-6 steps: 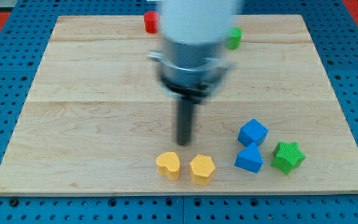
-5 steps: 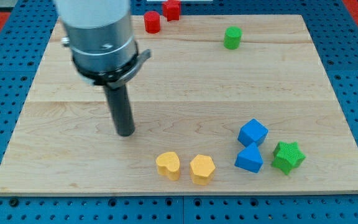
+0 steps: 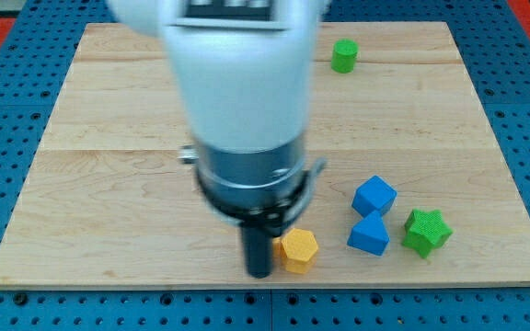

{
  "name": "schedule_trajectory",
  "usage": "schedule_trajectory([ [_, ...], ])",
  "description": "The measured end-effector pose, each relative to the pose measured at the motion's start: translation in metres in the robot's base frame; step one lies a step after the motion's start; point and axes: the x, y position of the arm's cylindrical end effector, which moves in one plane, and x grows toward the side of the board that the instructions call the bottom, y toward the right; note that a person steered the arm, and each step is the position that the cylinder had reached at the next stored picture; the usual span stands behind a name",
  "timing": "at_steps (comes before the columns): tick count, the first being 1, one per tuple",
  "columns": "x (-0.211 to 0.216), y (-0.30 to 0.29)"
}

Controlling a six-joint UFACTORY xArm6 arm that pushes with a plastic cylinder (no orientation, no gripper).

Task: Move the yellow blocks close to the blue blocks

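Note:
My tip stands near the board's bottom edge, a short gap left of the yellow hexagonal block. The second yellow block, heart-shaped in the earlier frames, shows only as a sliver between the rod and the hexagon; the rod and arm body cover the rest. The blue cube and the blue triangular block sit together to the right of the yellow hexagon, a short gap apart from it.
A green star block lies right of the blue blocks. A green cylinder stands near the board's top edge. The arm's large white and grey body hides the board's upper middle, including where the red blocks were.
My tip swung left across the board, then came down and right to the bottom edge. It now stands where the yellow heart block was, which is mostly hidden. The yellow hexagon has barely shifted.

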Motion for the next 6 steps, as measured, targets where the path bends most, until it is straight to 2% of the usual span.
schedule_trajectory([
  [1,-0.026,0.055],
  [2,-0.012,0.057],
  [3,0.014,0.005],
  [4,-0.008,-0.076],
  [5,-0.025,0.021],
  [6,-0.041,0.072],
])
